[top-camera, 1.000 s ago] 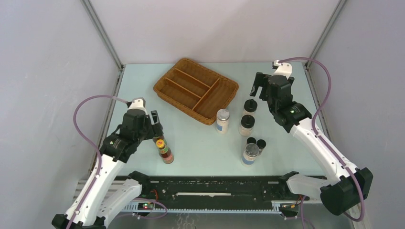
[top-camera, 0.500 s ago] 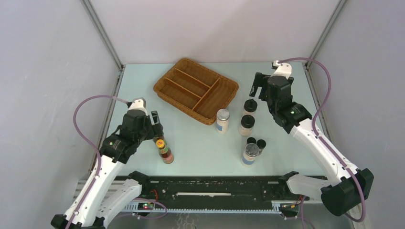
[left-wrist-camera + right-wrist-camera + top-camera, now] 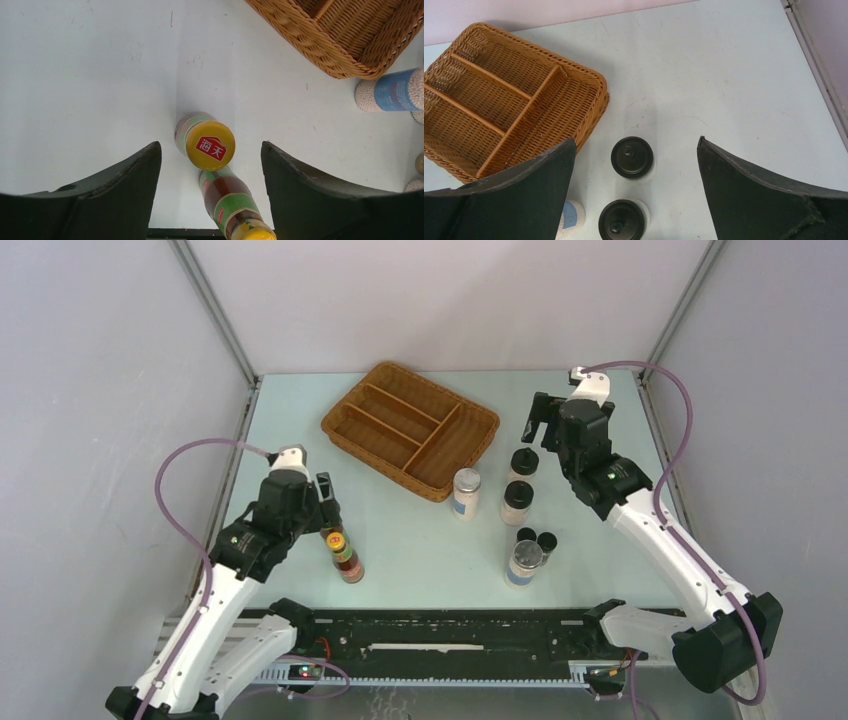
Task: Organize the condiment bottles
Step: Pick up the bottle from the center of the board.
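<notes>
Sauce bottle stays put as left claw narrows.

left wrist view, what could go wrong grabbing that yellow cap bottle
1. The second sauce bottle stands right beside the yellow-capped bottle. The left gripper is open around the capped one, so closing or lifting could knock its neighbour over.
2. The yellow-capped bottle is slim and upright, so a pinch high at the cap might tilt it or let it slip.
</notes>
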